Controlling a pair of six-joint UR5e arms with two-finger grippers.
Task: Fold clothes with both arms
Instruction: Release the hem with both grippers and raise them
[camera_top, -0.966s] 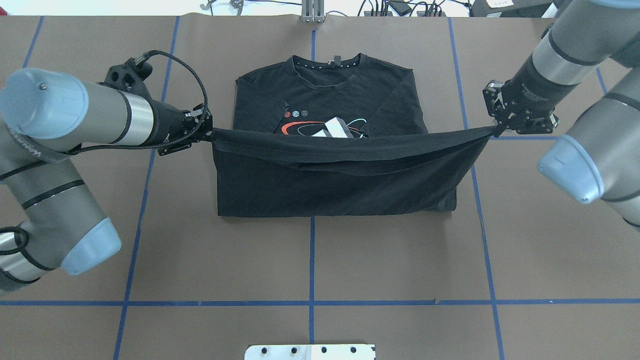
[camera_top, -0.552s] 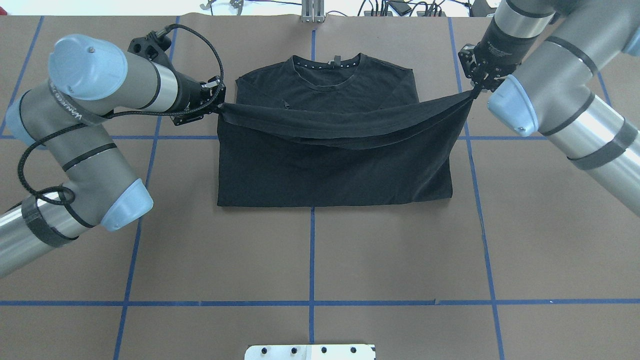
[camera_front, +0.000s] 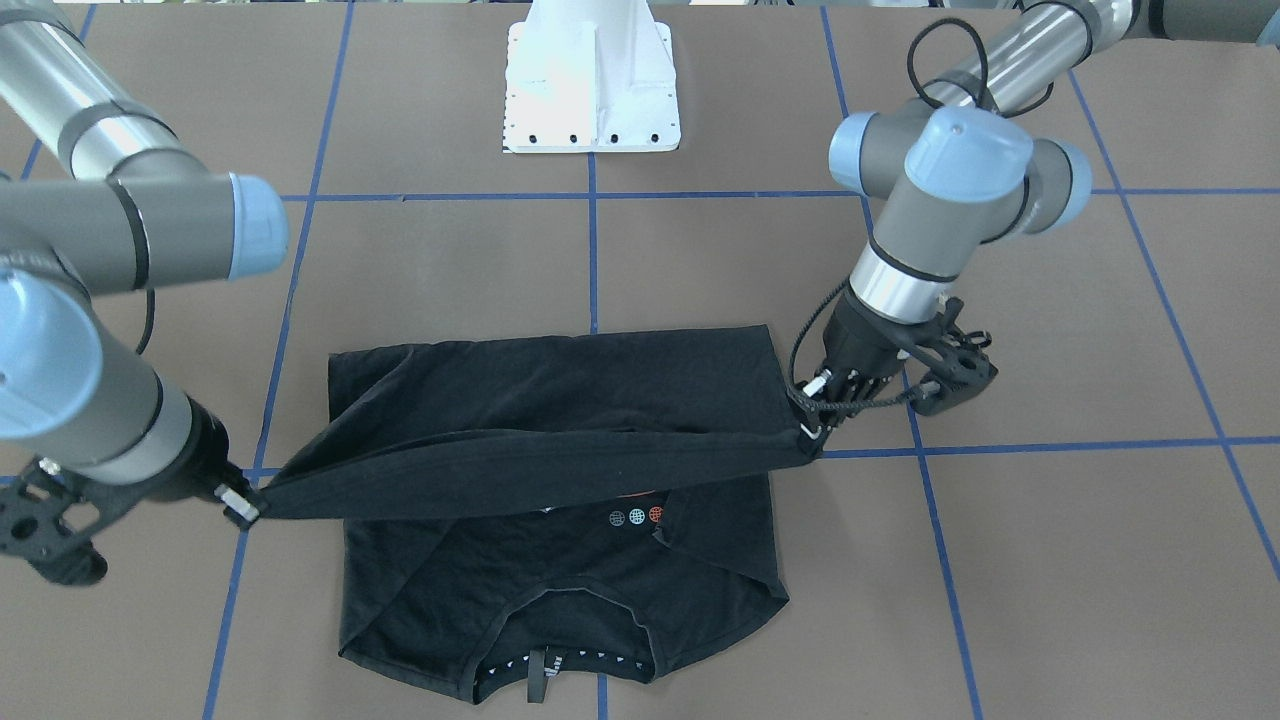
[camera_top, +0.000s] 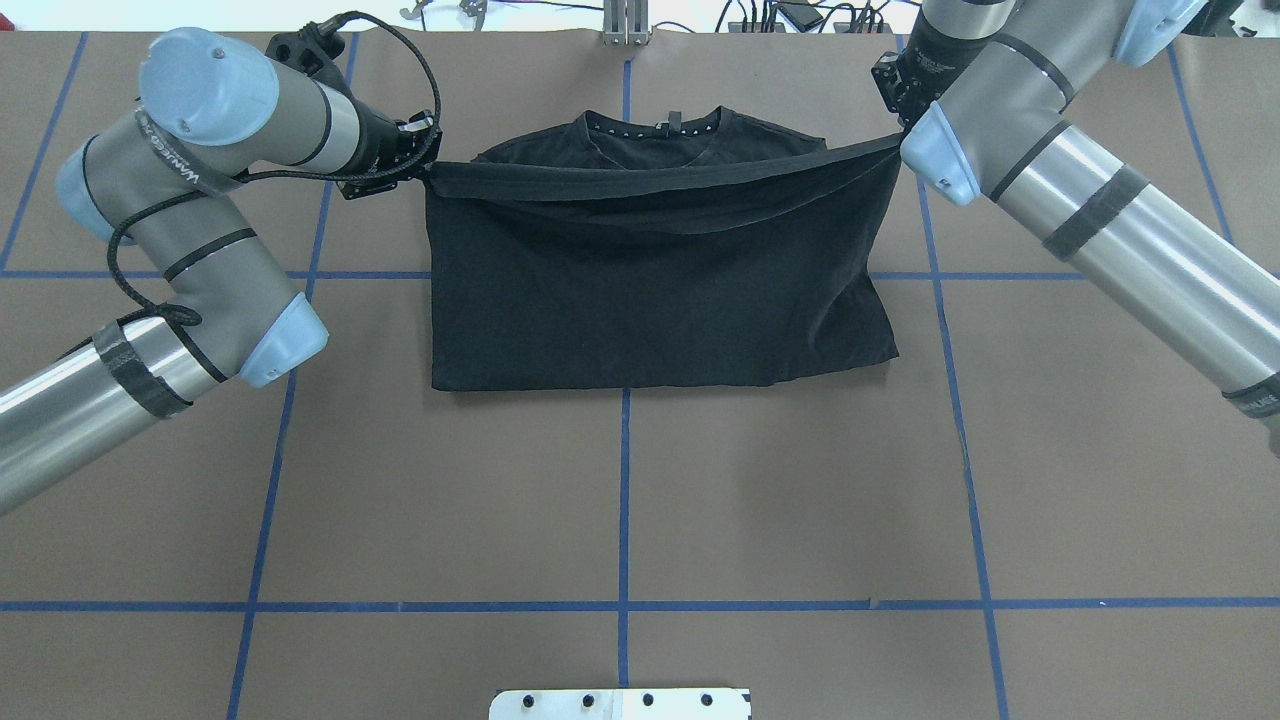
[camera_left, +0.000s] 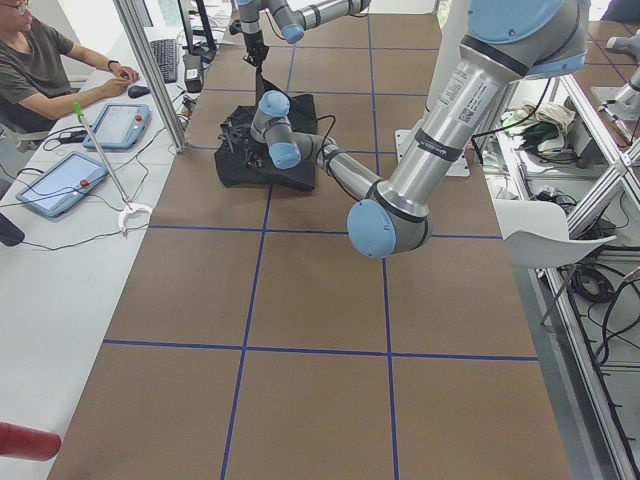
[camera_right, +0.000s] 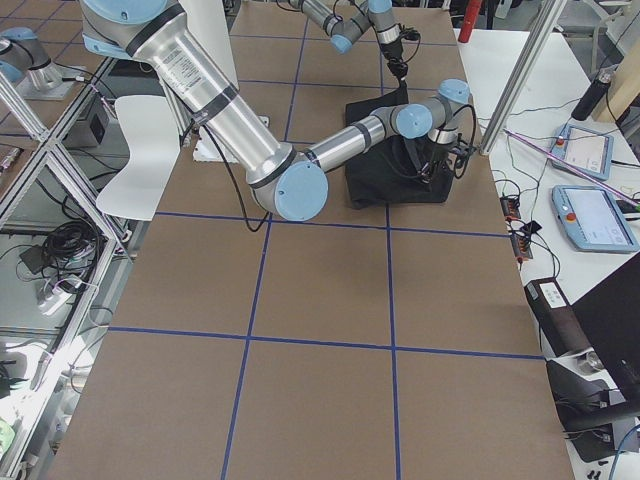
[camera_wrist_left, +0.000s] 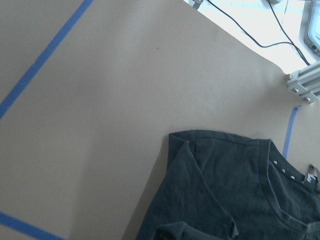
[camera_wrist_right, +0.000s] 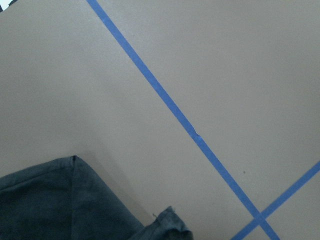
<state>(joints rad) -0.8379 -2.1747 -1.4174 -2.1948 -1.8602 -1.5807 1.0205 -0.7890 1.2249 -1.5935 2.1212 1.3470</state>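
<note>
Both hem corners are being held. Front-facing view: left gripper (camera_front: 812, 428) is pinching one corner of the T-shirt (camera_front: 560, 395), fingers closed tight on the cloth. Right gripper (camera_front: 244, 506) is clamping the opposite corner the same way. Hem is stretching between the two sets of fingers as a raised band, sagging a little mid-span. Collar end is lying flat on the table (camera_front: 1050, 560), on the operators' side of the fingers. Three small round logos are showing just below the band. White mounting base (camera_front: 592, 80) is sitting well beyond the fingers, on the robot's side.

Overhead view: held hem is running level with the shoulders, just short of the collar. Left fingers are sitting just off one shoulder. Right fingers are sitting off the other, partly hidden by a blue joint cap (camera_top: 935, 155). Doubled body is lying on the robot's side of the fingers, its fold line nearly straight. Brown covering with a blue tape (camera_top: 623, 500) grid is carrying it all.

Side views: shirt is showing as a small dark shape far down the table; grip cannot be read here. A person (camera_left: 45, 70) is sitting at a side desk with tablets (camera_left: 118, 125).

Left wrist view: collar and one shoulder are lying flat on brown paper.

Right wrist view: a sleeve corner is lying at lower left, with tape lines crossing beside it.
</note>
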